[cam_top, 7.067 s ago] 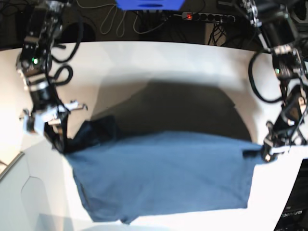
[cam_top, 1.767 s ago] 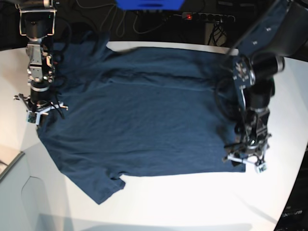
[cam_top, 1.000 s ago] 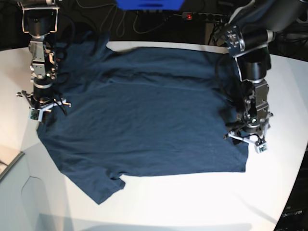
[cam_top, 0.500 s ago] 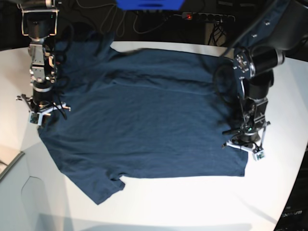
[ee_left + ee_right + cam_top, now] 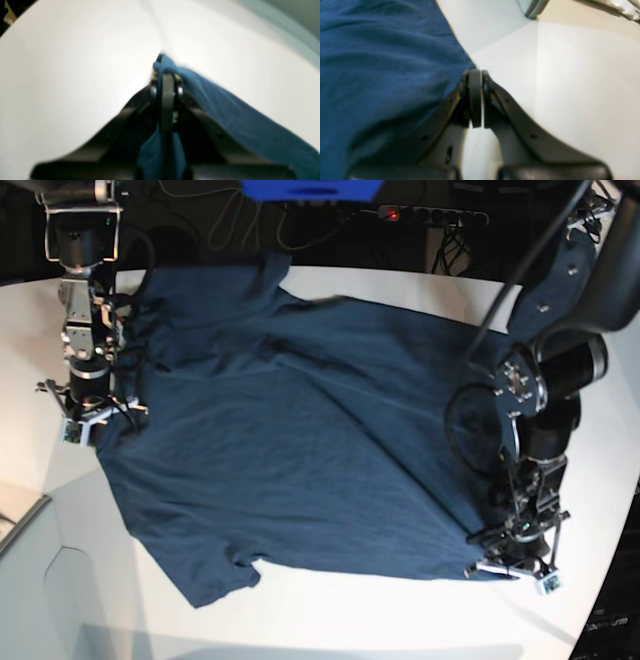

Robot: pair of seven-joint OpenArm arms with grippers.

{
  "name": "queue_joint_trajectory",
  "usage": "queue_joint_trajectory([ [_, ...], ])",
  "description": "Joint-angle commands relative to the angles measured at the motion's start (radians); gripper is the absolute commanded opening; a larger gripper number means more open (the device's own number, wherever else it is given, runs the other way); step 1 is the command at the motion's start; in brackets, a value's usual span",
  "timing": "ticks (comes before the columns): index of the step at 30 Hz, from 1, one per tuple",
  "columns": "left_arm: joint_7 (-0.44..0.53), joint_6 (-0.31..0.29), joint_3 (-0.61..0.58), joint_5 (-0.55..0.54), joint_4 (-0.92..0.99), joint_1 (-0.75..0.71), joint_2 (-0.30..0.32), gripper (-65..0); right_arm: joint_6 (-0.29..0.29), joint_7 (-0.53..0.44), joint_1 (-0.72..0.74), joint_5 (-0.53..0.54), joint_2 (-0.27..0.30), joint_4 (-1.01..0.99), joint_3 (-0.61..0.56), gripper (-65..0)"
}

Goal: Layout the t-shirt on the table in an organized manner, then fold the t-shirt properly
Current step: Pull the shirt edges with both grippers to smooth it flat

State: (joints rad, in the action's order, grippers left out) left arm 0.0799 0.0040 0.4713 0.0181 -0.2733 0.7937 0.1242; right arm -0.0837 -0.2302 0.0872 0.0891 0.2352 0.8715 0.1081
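Note:
The navy t-shirt (image 5: 300, 430) lies spread over the white table (image 5: 400, 610), skewed, with one sleeve toward the front left and creases running diagonally. My left gripper (image 5: 515, 565) is near the front right, shut on the shirt's hem corner. In the left wrist view that gripper (image 5: 167, 75) pinches blue t-shirt cloth (image 5: 237, 120), which drapes off to the right. My right gripper (image 5: 85, 420) is at the left edge of the shirt. In the right wrist view this gripper (image 5: 476, 73) is shut, with the t-shirt (image 5: 382, 62) edge beside its empty tips.
A power strip (image 5: 432, 216), cables and a blue object (image 5: 310, 188) sit behind the table's far edge. A grey panel (image 5: 30, 580) adjoins the table at the front left. Bare tabletop (image 5: 62, 75) shows in front of the shirt.
My left gripper has shut on the hem corner and moved toward the table's front, dragging that side of the shirt with it. The right gripper has moved down toward the table.

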Motion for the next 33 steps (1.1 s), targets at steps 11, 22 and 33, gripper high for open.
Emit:
queue_joint_trajectory([
  [11,0.027,0.0,0.002,0.003,-0.022,-0.021,0.015,-25.7,-0.006,-0.024,0.009,-0.002,0.013,0.018,0.002,-65.0],
  [22,-0.118,-0.006,0.005,-0.045,-0.418,-0.288,0.016,-23.8,-0.006,-0.022,-0.16,-0.002,0.013,0.302,0.0,-65.0],
  [33,-0.323,0.0,0.004,-0.312,-0.923,-0.779,0.044,-23.8,0.094,-0.022,-0.413,-0.002,-0.076,0.49,0.005,-56.9],
])
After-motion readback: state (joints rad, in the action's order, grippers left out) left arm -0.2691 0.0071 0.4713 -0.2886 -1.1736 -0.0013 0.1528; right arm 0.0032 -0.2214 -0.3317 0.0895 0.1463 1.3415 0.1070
